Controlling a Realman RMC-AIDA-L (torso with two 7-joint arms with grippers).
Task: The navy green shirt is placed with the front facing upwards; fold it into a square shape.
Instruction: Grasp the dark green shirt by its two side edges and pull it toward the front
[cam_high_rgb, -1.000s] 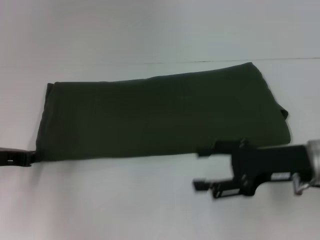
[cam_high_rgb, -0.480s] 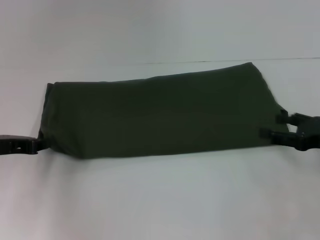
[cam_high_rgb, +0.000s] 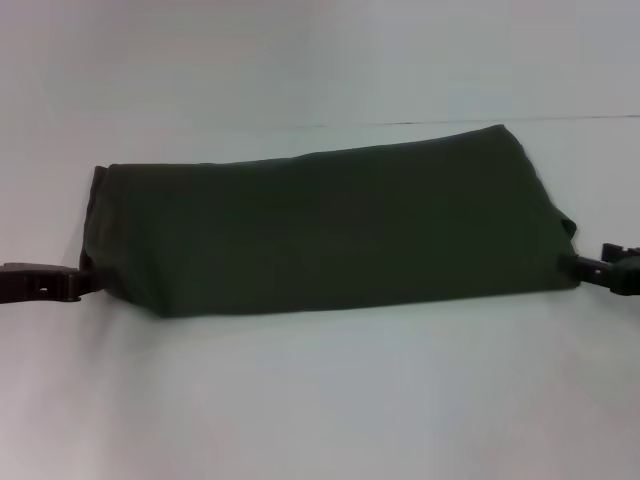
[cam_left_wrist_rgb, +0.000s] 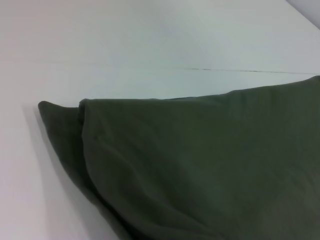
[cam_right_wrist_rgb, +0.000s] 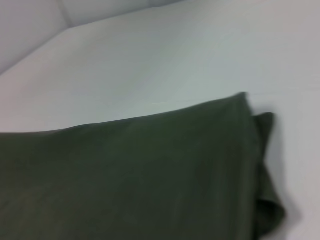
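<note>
Fingers of the left gripper (cam_high_rgb: 72, 283) and right gripper (cam_high_rgb: 590, 266) pinch the near corners of the navy green shirt (cam_high_rgb: 330, 225), a long folded band on the table (cam_high_rgb: 320, 400); next, probably, comes lifting both ends evenly to fold it over.

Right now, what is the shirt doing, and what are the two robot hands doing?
Shirt: folded into a long band lying on the table, no lettering showing.
Left gripper: at the shirt's left end, near edge, touching the cloth.
Right gripper: at the shirt's right end, near corner, touching the cloth.
Table: white, shirt lying across it.
</note>
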